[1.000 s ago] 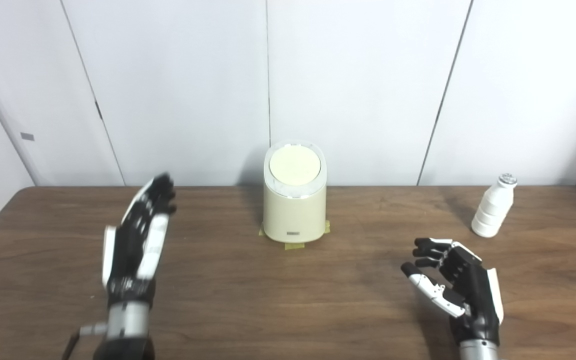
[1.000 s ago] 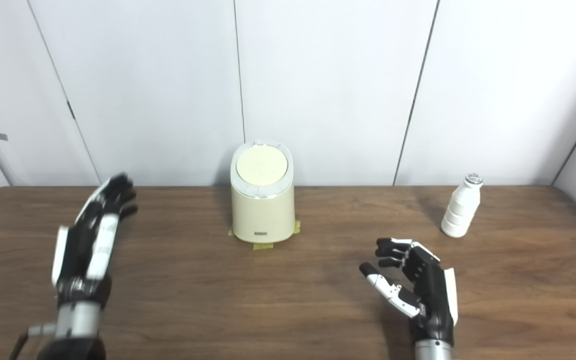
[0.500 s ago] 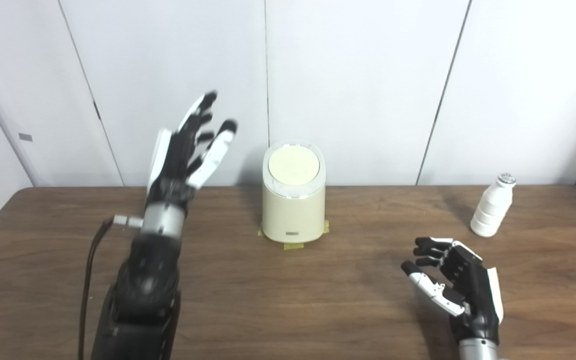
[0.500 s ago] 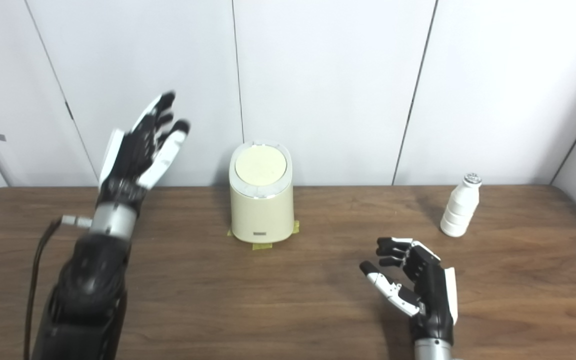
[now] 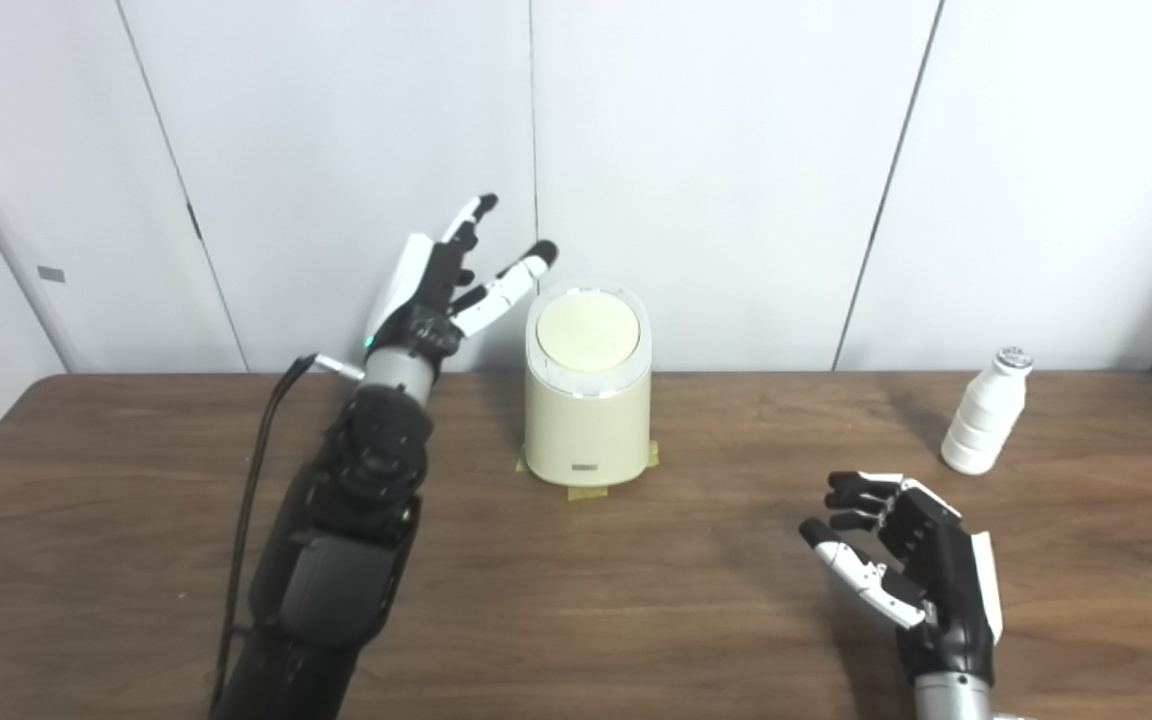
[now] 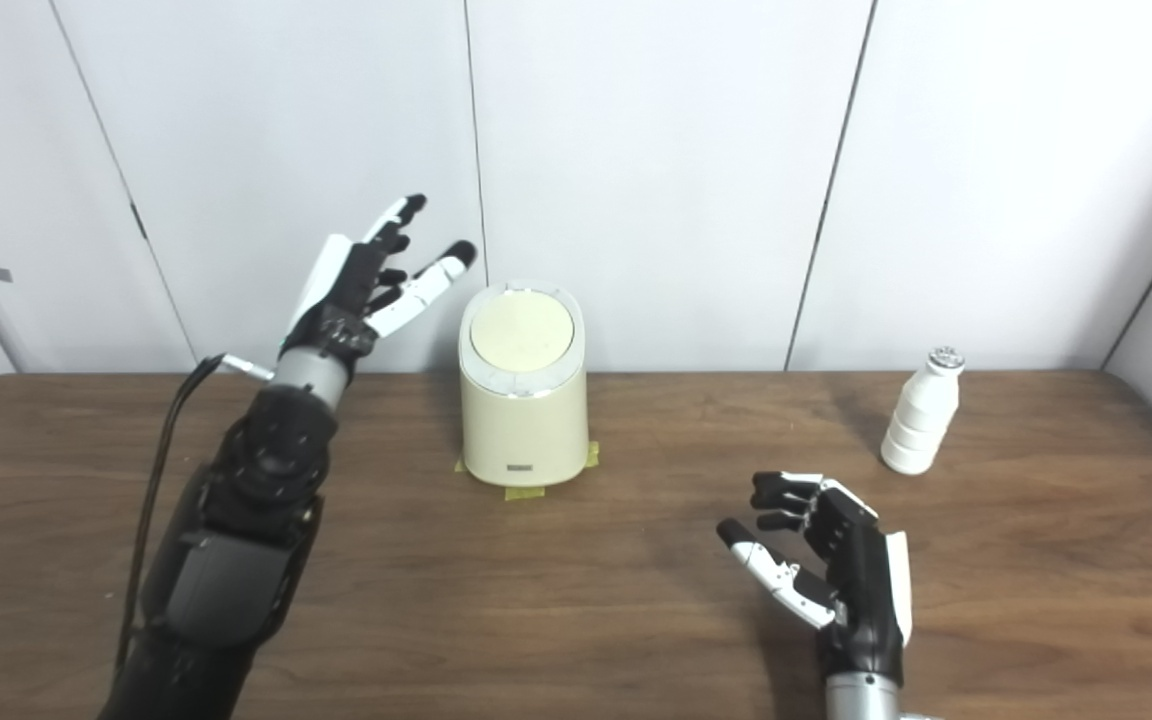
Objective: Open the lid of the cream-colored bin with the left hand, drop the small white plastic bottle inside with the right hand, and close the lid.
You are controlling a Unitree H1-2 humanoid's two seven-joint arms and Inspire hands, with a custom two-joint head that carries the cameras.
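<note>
Left hand (image 5: 436, 290) raised, fingers spread, holding nothing, just left of the cream bin (image 5: 588, 400) standing upright mid-worktop (image 5: 136, 560), round lid (image 5: 588, 330) shut flat; right hand (image 5: 911, 565) loosely open, empty, low; ribbed white bottle (image 5: 984, 425) upright at far right, cap skyward

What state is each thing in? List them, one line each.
Bin lid: closed.
Cream-colored bin: upright on the table.
White plastic bottle: upright, capped, untouched.
Left hand: open, raised beside the lid.
Right hand: open, empty, low over the table.
</note>
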